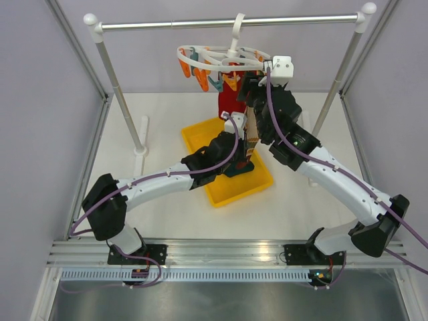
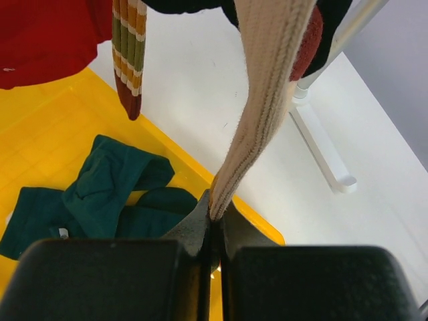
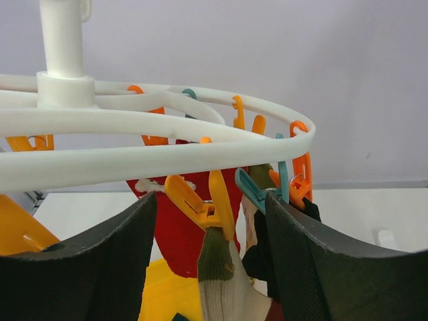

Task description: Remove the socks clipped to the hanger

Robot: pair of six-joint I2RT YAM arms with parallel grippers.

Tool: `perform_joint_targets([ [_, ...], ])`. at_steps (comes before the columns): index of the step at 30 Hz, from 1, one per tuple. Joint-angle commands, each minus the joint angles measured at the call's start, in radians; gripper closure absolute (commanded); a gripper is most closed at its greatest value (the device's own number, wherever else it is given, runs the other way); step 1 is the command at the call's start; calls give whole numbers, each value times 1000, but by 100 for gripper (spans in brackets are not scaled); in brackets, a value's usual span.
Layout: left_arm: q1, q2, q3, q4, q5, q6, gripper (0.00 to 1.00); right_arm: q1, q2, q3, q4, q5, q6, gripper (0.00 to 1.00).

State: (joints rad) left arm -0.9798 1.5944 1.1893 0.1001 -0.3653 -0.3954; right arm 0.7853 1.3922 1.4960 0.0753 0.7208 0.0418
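Done so far: two limp dark teal socks (image 2: 107, 190) lie off the clips, crumpled in the shallow yellow plastic tray (image 2: 40, 134) on the white desk (image 1: 160, 114).
Left to do: at least three socks hang from the white plastic oval ring hanger (image 1: 200, 65), so by my reckoning the task is near its middle.
Red sock: a bright red fabric sock (image 2: 40, 40) hangs furthest left, above the tray.
Striped sock: a narrow sock banded in olive, orange and dark red (image 2: 128, 53) dangles just beside it, clear of the tray.
Cream ribbed sock: a long cream knit sock (image 2: 267, 87) runs taut from the hanger down to the left gripper.
Left end effector (image 2: 214, 215): clamped tight on the lower end of the cream ribbed sock.
Right end effector (image 3: 210, 207): jaws wide, one either side of an orange clip (image 3: 217, 190) that bites a green-topped cream cuff; a teal clip (image 3: 251, 187) hangs just beside it.
Only the left wrist view shows: the pinch on the sock.
Only the right wrist view shows: which clip sits between the open jaws.
Only the top view shows: the hanger hooked on the long metal rail (image 1: 234, 23), both arms meeting beneath it.
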Motion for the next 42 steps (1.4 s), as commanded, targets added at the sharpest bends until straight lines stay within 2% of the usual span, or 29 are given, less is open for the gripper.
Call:
perform_joint_targets([
  [1,-10,4,52,4,-7,3,98,2,16,53,58,43,-33,30],
  [3,-11,7,55,3,-7,6,98,0,24,61,60,57,-33,30],
  [9,-11,10,59,-3,-11,7,98,2,18,64,69,74,-59,42],
  [13,-13,12,56,-7,-14,6,98,2,8,64,61,83,-51,60],
  [22,-13,9,43,-11,-40,1,98,2,2,75,15,75,-14,85],
  [29,-4,-19,-10,-14,-78,-19,98,2,-2,76,-5,72,-2,91],
  [38,98,-25,-83,-56,-35,-106,97,2,-7,75,-12,69,6,91],
  [39,114,-19,-86,-56,-14,-109,94,2,-7,75,-14,69,7,92],
  [42,139,7,-76,-56,41,-105,68,2,-9,78,-16,65,9,92],
])
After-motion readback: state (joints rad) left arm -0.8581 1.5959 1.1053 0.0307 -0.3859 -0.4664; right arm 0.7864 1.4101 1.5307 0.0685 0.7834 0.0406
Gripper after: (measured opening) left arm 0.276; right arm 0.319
